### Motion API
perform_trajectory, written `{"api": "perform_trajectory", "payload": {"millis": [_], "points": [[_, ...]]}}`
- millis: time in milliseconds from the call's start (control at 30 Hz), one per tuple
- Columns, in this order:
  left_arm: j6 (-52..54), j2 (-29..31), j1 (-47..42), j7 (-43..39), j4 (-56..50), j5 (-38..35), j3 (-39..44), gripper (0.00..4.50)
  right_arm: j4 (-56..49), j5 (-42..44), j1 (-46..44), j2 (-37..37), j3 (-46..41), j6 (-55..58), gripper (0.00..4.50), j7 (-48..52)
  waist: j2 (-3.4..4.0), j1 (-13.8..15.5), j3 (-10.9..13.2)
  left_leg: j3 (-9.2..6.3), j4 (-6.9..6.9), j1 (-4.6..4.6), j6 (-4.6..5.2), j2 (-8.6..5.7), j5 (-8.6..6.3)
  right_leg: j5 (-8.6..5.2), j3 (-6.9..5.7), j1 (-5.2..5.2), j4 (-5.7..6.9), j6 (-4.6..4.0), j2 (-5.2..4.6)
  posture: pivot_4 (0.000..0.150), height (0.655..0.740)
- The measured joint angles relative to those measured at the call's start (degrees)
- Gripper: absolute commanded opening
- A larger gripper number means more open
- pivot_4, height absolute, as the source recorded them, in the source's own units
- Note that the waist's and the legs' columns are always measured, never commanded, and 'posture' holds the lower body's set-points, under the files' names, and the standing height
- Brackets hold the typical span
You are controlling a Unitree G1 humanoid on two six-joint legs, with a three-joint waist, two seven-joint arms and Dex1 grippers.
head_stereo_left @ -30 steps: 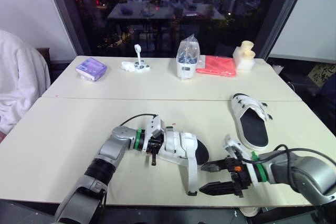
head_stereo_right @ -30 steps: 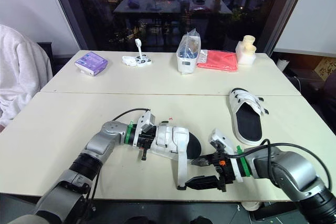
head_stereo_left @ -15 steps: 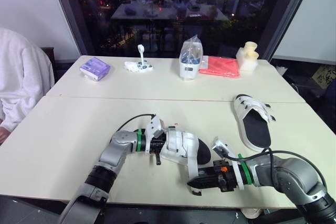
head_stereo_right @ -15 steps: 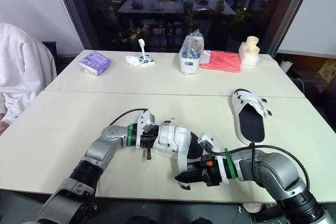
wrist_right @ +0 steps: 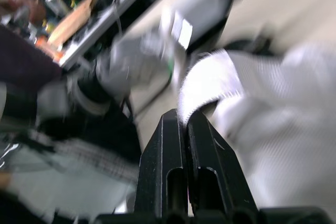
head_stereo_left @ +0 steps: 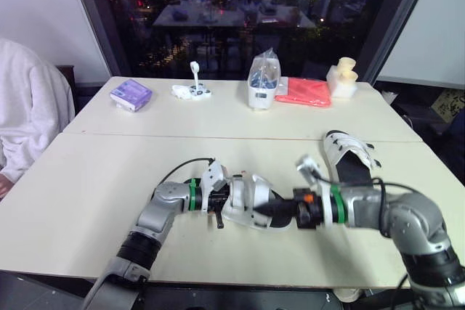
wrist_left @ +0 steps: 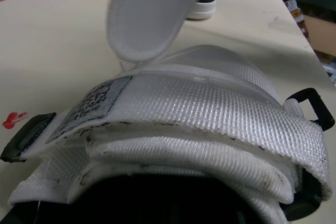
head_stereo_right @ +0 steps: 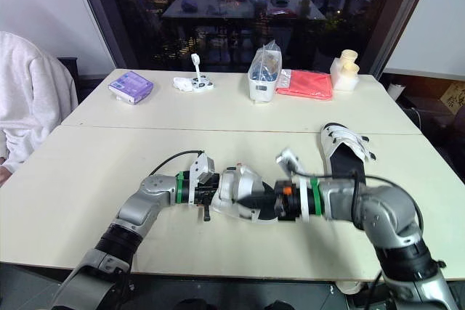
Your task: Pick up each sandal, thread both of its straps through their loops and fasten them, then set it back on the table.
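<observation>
Pale table below; left gripper clamps the white sandal; right gripper pinches its strap between near-shut jaws, which could slip free if tugged hard.

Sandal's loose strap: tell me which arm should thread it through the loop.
Right. The right gripper is pinched on the strap at its end, while the left gripper is occupied holding the sandal by its toe end.
</observation>
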Motion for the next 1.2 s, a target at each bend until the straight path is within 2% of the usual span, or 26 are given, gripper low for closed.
{"api": "perform_trajectory", "payload": {"millis": [200, 600, 900, 1200], "points": [[-0.03, -0.08, 0.0, -0.19, -0.09, -0.03, 0.0, 0.0, 8.68, -0.04, -2.03, 2.61, -0.36, 2.41, 0.03, -1.25, 0.02, -0.14, 0.0, 0.02, -0.06, -0.11, 0.05, -0.02, -0.03, 0.01, 0.01, -0.1, -0.02, 0.01, -0.04, 0.15, 0.74], [-0.07, 0.02, 0.06, -0.01, -0.21, 0.0, -0.02, 0.0, 12.08, 2.81, -2.41, 4.65, -0.99, 13.15, 0.03, -3.69, 0.03, -0.22, 0.0, 0.02, -0.08, -0.16, 0.05, -0.02, -0.03, 0.0, 0.01, -0.16, -0.02, 0.0, -0.17, 0.15, 0.74], [-0.01, -0.04, 0.08, 0.01, -0.53, 0.03, -0.09, 0.0, 16.39, -1.29, -2.88, 5.03, 0.19, 10.98, 0.03, -2.05, 0.03, -0.26, 0.0, 0.03, -0.08, -0.28, 0.05, -0.02, -0.03, 0.0, 0.0, -0.28, -0.03, 0.01, -0.04, 0.15, 0.74], [0.16, 0.17, 0.71, 0.07, -2.14, -0.02, -0.08, 0.0, 16.83, -6.18, -1.74, 3.54, 3.85, 6.07, 0.03, 2.35, 0.05, -0.23, -0.01, 0.05, -0.07, -0.78, 0.05, -0.04, -0.02, 0.14, -0.01, -0.78, 0.0, 0.24, 0.02, 0.15, 0.74]]}}
